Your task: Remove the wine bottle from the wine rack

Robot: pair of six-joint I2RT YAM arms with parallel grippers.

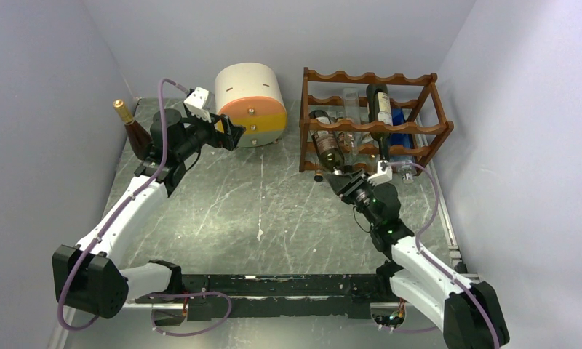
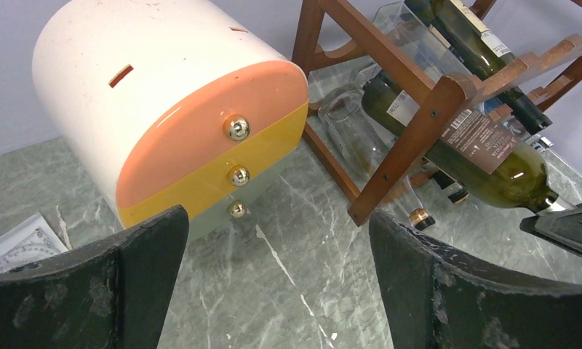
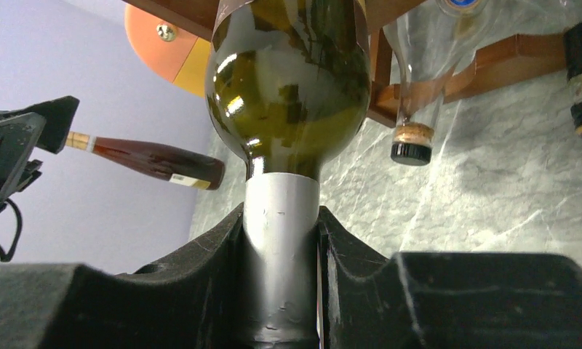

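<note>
The dark reddish-brown wine rack [image 1: 375, 127] stands at the back right and shows in the left wrist view [image 2: 419, 116]. A dark green wine bottle [image 1: 327, 147] lies in its left bay, neck pointing out toward me. My right gripper [image 1: 340, 179] is shut on that bottle's silver-foiled neck [image 3: 281, 240], the bottle's shoulder [image 3: 288, 87] just above the jaws. The bottle body still lies in the rack [image 2: 484, 156]. My left gripper [image 1: 231, 134] is open and empty, held above the table in front of the drawer unit.
A cream-and-orange drawer unit [image 1: 252, 102] stands left of the rack. A brown bottle [image 1: 132, 127] stands at the far left by the wall. Another dark bottle [image 1: 380, 109] and clear glass bottles [image 1: 350, 109] lie in the rack. Walls close in on both sides.
</note>
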